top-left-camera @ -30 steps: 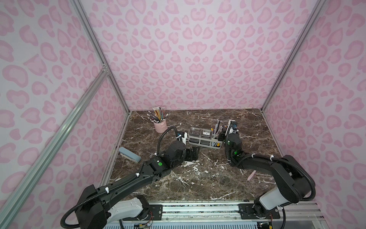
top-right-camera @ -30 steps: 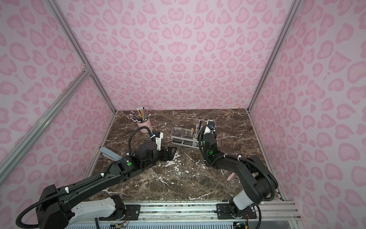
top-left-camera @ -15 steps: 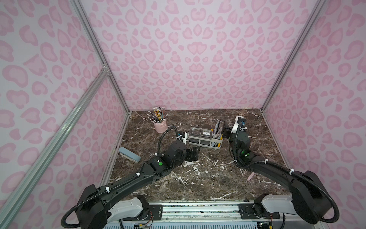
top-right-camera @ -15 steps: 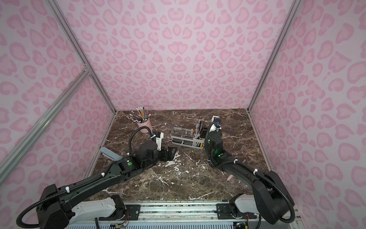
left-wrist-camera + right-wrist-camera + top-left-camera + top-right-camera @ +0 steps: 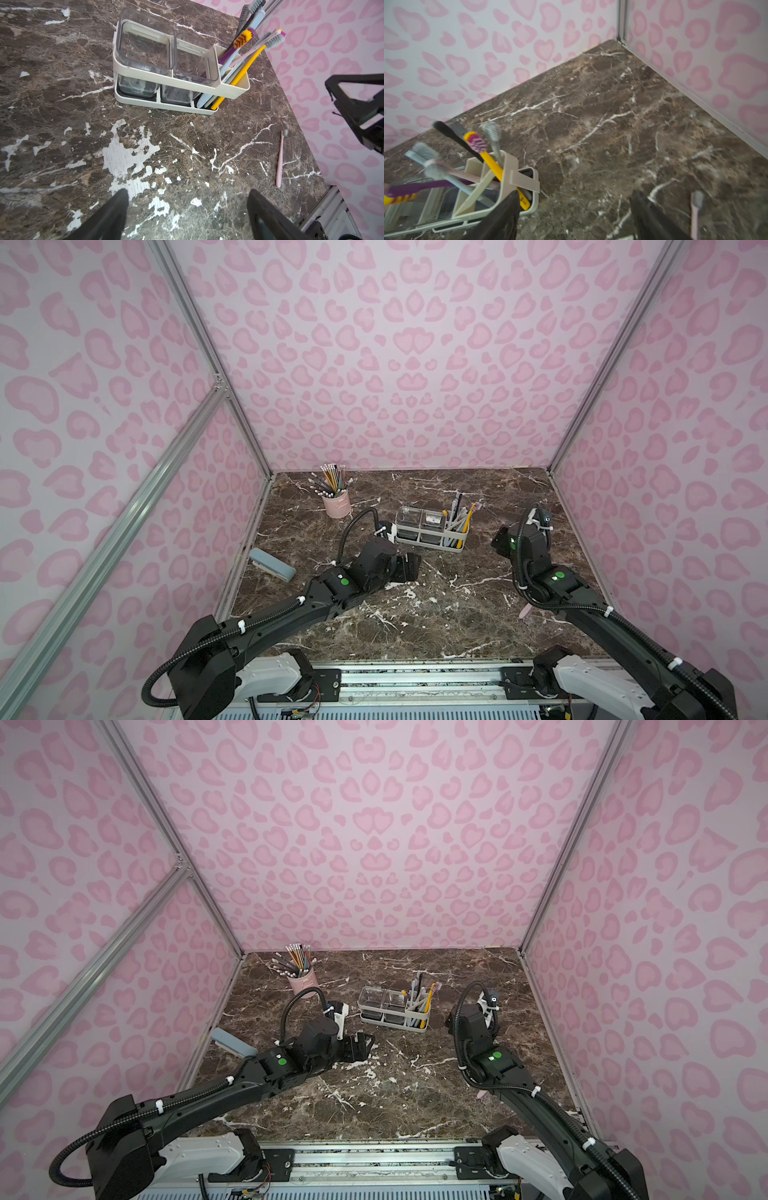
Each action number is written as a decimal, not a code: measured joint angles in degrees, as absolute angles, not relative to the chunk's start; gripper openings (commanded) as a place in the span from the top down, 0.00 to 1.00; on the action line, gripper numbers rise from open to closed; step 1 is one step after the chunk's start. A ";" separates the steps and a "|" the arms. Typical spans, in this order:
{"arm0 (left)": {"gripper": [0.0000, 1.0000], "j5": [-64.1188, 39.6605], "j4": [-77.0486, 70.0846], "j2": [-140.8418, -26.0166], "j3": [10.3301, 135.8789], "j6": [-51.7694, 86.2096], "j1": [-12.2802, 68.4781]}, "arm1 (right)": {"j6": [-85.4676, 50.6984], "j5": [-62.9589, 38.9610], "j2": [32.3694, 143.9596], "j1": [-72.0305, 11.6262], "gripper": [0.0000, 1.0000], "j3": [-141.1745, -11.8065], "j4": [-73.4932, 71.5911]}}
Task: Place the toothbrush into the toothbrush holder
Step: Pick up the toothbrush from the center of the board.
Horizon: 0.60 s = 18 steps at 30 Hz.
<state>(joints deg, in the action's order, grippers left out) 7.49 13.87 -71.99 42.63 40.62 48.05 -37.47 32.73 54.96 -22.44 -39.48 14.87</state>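
Two arms, bases at near edge; notes run front to back

1) Pink toothbrush [image 5: 524, 611]: lies flat on worktop [image 5: 436, 614], R side, near R wall, well apart from toothbrush holder [image 5: 432, 542]. Both top views show only its handle end, rest hidden under R arm. L wrist view shows the pink toothbrush [image 5: 279, 162] whole, bristle end pointing to the far side. Nothing grips or touches it

2) L pincer [image 5: 409, 566]: well above mid worktop, just on near side of the holder, not touching it. Jaws wide apart, nothing betw them, per wrist view of L pincer [image 5: 187, 212]

3) Grey-blue case [image 5: 272, 564]: flat by L wall, apart from all else

4) R pincer [image 5: 451, 1021]: beside R end of holder, gap visible in both top views. Jaws wide apart and empty, per wrist view of R pincer [image 5: 575, 220] (frame blurred)

5) Holder stands upright, mid worktop. Two clear open-topped boxes [image 5: 145, 41] fill its L part. Slotted compartment at R end holds several brushes, heads up and leaning: yellow-handled toothbrush [image 5: 239, 76], plus purple, light blue, black and pale ones

6) Pink pencil cup [image 5: 336, 504]: upright, far L, full of pencils
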 measured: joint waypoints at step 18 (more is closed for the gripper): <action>0.05 9.78 14.24 -73.34 41.65 41.04 48.38 | -45.69 20.16 56.03 -6.39 0.00 -35.18 33.15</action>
